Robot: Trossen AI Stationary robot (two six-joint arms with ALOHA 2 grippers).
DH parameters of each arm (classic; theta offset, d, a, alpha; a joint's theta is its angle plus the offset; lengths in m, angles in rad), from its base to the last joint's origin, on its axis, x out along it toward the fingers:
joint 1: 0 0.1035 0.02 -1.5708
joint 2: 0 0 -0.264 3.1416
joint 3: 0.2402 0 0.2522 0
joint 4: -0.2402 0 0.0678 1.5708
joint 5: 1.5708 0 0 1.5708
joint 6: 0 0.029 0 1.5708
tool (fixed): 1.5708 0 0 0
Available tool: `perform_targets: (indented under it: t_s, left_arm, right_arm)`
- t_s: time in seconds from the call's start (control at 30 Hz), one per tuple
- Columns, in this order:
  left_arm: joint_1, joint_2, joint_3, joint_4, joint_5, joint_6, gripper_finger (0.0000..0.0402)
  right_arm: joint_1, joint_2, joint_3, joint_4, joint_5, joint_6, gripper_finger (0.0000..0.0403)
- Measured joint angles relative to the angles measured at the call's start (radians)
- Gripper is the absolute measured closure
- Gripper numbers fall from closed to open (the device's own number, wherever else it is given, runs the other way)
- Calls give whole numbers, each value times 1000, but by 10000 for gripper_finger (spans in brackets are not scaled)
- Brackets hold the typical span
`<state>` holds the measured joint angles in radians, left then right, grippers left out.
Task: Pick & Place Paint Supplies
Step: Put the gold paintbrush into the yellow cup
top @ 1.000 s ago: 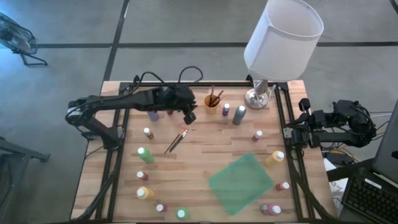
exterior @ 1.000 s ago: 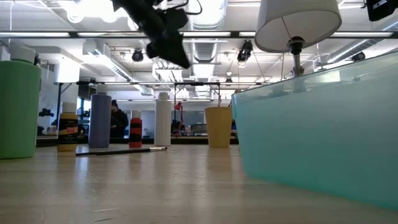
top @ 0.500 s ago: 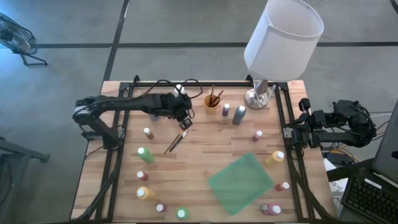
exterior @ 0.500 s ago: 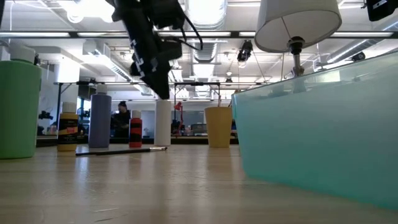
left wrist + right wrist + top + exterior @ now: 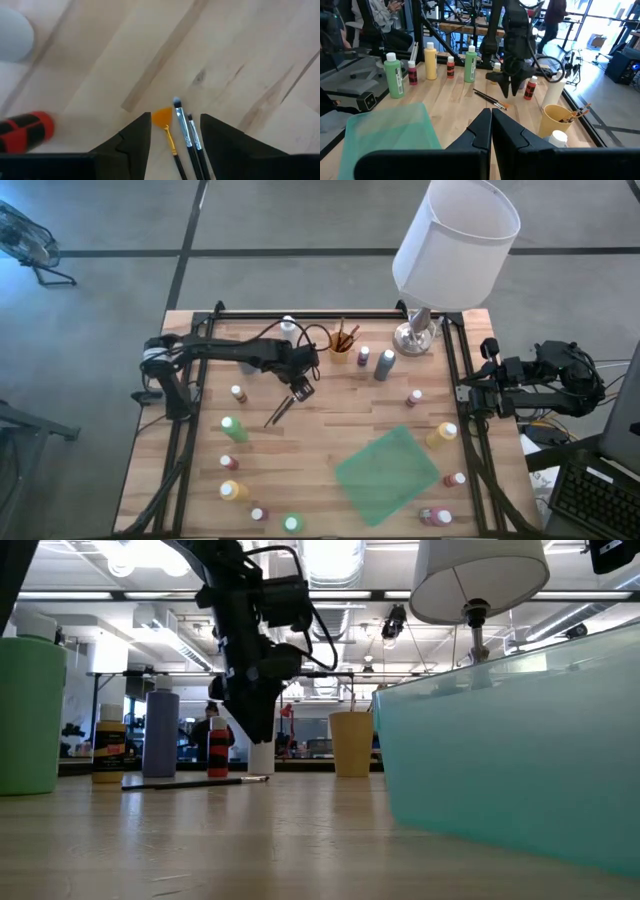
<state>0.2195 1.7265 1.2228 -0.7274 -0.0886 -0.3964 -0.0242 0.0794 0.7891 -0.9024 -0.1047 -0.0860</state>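
The left gripper [image 5: 299,389] hovers open over the brushes [image 5: 182,137], holding nothing. The right gripper [image 5: 490,131] waits shut beside the table [image 5: 330,415].

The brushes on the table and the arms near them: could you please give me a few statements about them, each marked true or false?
1. The left pincer is open above the loose brushes. True.
2. It already holds a brush. False: the brushes lie on the table between its fingers.
3. The right pincer is shut, off the table's right edge. True.
4. The yellow cup is empty. False: brushes stand in it.
5. The lamp stands at the table's near left corner. False: it stands at the far right.
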Motion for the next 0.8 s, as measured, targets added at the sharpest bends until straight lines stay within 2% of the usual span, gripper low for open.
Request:
perform_targets:
  t_s: [0.33,0.8]
  left_arm:
    - [1,13,0,1,-4,1,227]
    - [1,13,0,1,-97,-100,234]
  right_arm:
    - [0,0,0,0,0,0,394]
    - [0,0,0,0,0,0,394]
